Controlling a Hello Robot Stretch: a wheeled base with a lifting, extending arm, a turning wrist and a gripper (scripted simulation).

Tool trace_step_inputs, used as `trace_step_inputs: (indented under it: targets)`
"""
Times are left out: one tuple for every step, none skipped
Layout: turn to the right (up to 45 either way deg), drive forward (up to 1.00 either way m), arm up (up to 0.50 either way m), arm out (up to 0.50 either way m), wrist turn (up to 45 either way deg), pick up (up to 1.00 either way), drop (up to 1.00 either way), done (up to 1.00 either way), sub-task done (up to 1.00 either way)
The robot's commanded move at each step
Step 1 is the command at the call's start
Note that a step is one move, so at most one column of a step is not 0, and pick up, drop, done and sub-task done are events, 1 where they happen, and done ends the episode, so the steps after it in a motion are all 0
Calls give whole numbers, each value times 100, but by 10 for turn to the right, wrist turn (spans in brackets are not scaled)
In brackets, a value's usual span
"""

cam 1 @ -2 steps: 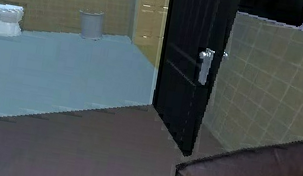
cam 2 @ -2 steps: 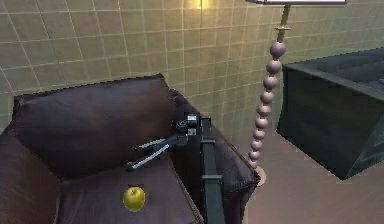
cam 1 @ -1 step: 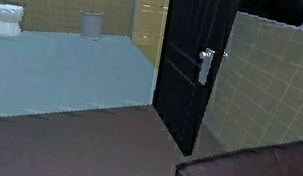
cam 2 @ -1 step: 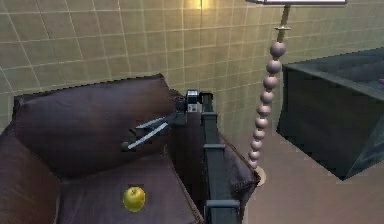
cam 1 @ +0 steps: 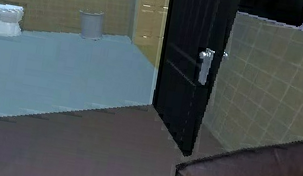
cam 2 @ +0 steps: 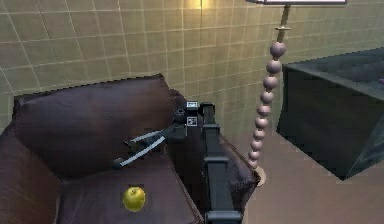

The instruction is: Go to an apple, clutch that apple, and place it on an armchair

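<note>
The yellow-green apple [cam 2: 134, 198] lies on the seat of the brown armchair [cam 2: 90, 110], lower left of the arm side view. Above it in the frame we see the jaws; they are open and grip nothing. Upper left of the forward view stands a grey bin [cam 1: 91, 25], its contents hidden.

Tan tiled walls [cam 2: 100, 40] meet brown floor [cam 1: 79, 150]; beside an open dark door [cam 1: 189, 41], a toilet [cam 1: 0, 20] stands on pale blue floor [cam 1: 71, 73].

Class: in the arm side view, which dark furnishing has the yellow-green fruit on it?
The brown armchair, with the apple on its seat; the dark boxy unit stands right of the lamp pole.
</note>
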Motion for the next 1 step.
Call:
trace_step_inputs:
  targets:
    - [0, 0, 0, 0, 0, 0, 0, 100, 0]
